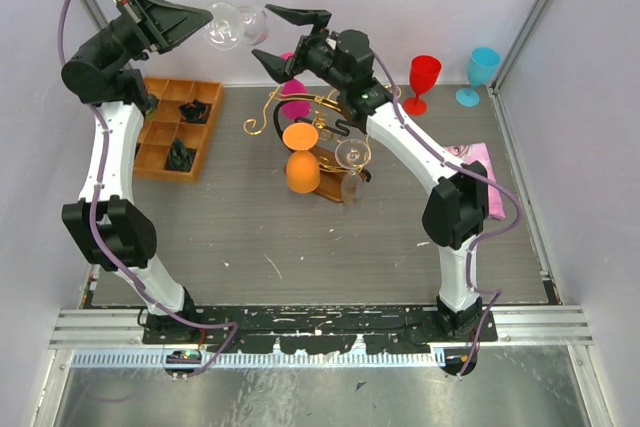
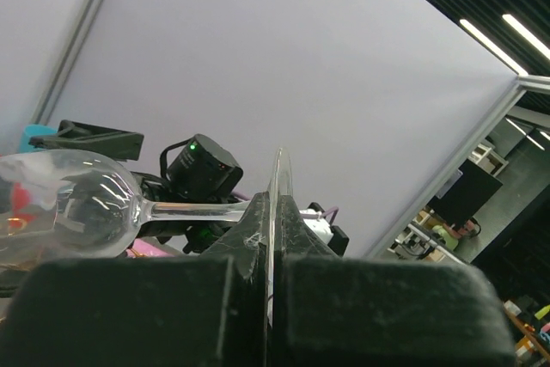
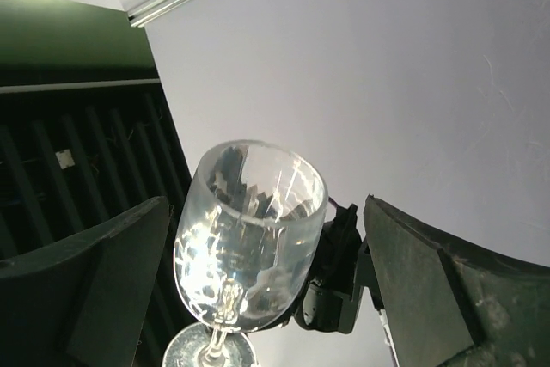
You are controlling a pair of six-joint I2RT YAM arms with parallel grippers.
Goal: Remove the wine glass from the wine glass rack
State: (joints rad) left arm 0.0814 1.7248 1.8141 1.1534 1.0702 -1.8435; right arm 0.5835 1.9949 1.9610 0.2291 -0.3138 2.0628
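The left fingers (image 2: 155, 307) are pressed together on the flat round foot of the wine glass (image 2: 77, 212) and pinch it tight. The stem sticks out sideways from them, and the bowl lies on its side, high in the air. The right fingers (image 3: 94, 290) are spread wide, one on each side of the bowl. The wine glass is off the gold rack (image 1: 300, 112). The rack stands lower down on the tabletop (image 1: 300, 247). An orange glass (image 1: 302, 169), a pink glass (image 1: 296, 99) and a clear glass (image 1: 350, 162) hang on it.
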